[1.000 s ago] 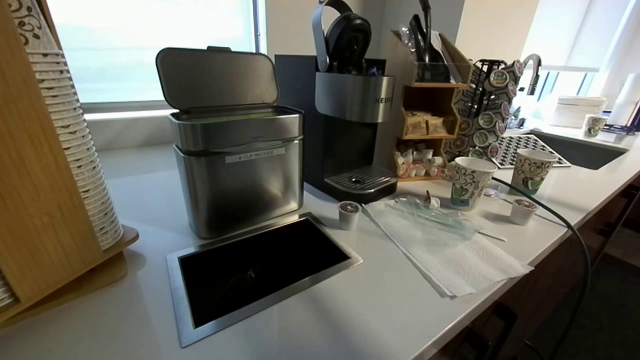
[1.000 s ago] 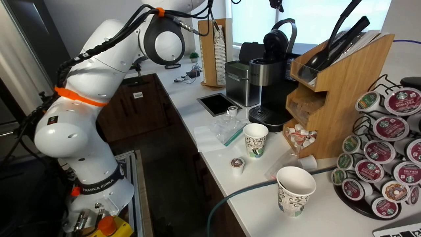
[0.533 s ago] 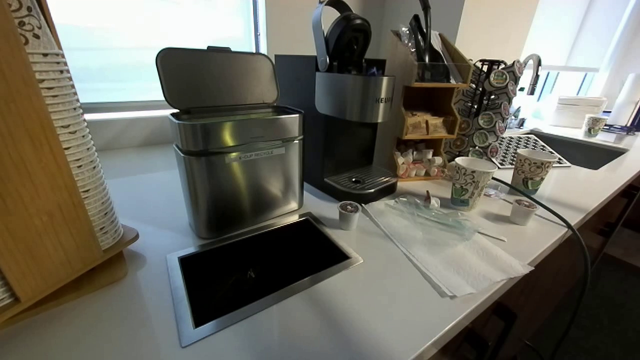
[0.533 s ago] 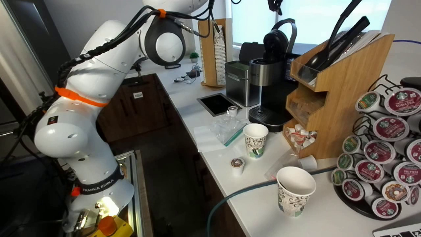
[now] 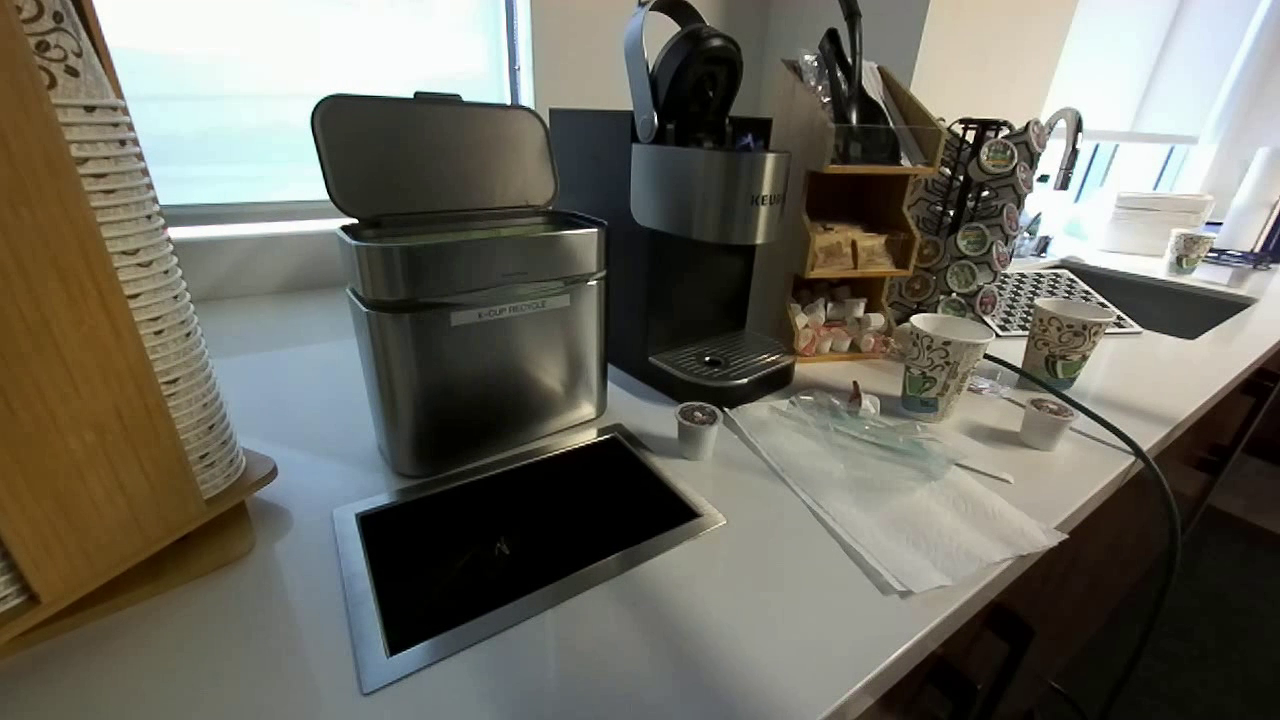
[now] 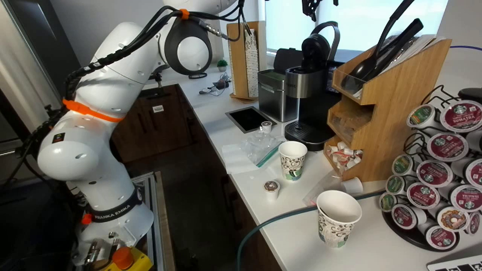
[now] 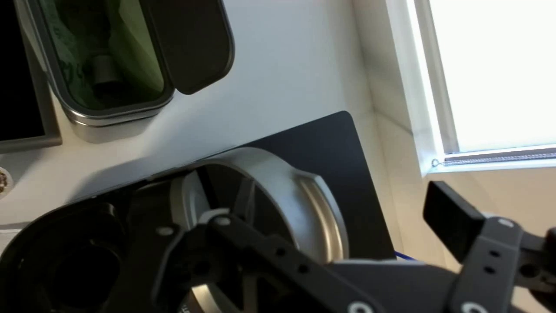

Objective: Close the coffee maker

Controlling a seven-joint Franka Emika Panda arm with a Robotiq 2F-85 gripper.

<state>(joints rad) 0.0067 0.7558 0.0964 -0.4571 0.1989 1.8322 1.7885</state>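
Note:
The coffee maker, tall and dark with a silvery front band, stands on the counter in both exterior views [image 5: 700, 200] [image 6: 305, 83]. Its rounded top handle [image 5: 641, 80] is raised and the top stands open. In the wrist view the silvery raised handle [image 7: 278, 182] and the open dark pod well [image 7: 56, 256] show from above. My gripper [image 7: 312, 230] is open and empty, its fingers spread wide over the handle area; I cannot tell whether it touches. In an exterior view the fingertips [image 6: 322, 3] hang at the top edge, above the raised handle and apart from it.
A steel canister [image 5: 490, 370] with its lid up stands beside the coffee maker. A wooden organizer [image 6: 399, 124] with utensils stands on its other side. Paper cups [image 6: 293, 160], a pod [image 5: 698, 430], a plastic bag [image 6: 261, 145] and a pod rack [image 6: 433, 169] are also on the counter.
The gripper has come lower and into view at the top of an exterior view, above the coffee maker, with both fingertips now showing. The coffee maker has not moved.

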